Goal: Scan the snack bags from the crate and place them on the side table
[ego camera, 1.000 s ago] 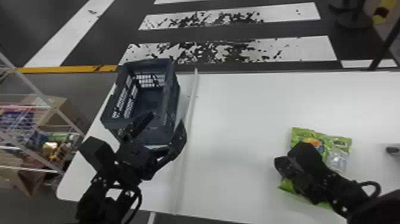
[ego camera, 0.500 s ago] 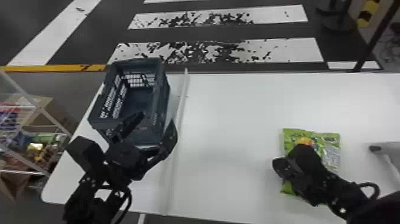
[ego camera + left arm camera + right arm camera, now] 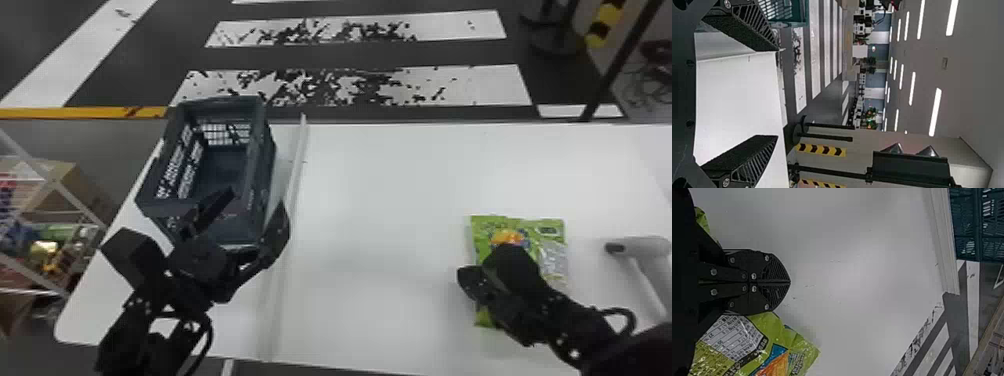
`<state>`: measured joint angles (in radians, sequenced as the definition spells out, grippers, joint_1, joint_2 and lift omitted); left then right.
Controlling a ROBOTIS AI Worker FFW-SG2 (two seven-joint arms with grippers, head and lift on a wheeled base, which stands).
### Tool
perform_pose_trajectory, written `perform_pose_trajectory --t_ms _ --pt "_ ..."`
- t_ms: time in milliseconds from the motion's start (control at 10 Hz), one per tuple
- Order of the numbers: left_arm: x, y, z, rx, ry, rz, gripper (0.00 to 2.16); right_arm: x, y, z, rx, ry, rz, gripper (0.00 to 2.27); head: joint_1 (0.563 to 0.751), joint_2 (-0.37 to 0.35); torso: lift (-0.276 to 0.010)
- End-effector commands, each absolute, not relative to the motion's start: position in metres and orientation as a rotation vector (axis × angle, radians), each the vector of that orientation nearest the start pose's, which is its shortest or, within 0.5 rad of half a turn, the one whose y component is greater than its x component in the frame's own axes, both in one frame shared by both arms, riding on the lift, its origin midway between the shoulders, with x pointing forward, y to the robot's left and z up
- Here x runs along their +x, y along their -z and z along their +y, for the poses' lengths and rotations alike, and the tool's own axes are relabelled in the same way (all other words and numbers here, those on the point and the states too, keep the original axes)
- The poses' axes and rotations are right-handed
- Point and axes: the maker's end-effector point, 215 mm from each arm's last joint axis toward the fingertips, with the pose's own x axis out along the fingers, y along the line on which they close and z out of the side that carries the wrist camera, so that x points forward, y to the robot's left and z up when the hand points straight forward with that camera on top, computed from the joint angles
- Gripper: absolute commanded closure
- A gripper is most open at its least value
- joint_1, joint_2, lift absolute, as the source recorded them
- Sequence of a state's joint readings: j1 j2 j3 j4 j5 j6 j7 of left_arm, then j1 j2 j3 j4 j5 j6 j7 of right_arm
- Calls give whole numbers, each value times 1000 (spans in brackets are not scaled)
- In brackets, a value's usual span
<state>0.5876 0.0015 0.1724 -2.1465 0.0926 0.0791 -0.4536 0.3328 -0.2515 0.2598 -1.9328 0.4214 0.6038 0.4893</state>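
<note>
Blue-grey slatted crate (image 3: 260,200): just beyond my left pincer (image 3: 256,200), set wide and empty. Right pincer (image 3: 789,282): narrow, fingers together, empty; green snack bag (image 3: 552,230) lies below it on the white table (image 3: 380,200). Change: the handheld scanner (image 3: 650,247), right of this pincer, has come further into head view. Implication: scanning likely follows.

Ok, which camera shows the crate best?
Head view: it looks down into the crate, with the left jaws overlapping its near end. The left wrist view catches a corner, the right wrist view part of its side.
</note>
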Motion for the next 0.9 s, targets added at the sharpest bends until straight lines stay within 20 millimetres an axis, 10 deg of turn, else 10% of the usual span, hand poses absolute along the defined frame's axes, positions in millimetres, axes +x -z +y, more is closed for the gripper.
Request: perform_pose_trajectory --t_ms 0,600,700,800 --pt "408 338 222 -26 307 81 83 394 532 -150 -507 -597 670 2240 695 113 -94" --pt "408 338 213 -27 323 82 83 395 512 -165 -449 -572 629 2165 695 72 -94" --pt "408 337 212 -26 324 81 83 398 482 -162 -356 -571 549 1828 695 69 -94" --pt "408 337 212 -26 324 81 83 403 446 -175 -251 -534 485 950 695 70 -94"
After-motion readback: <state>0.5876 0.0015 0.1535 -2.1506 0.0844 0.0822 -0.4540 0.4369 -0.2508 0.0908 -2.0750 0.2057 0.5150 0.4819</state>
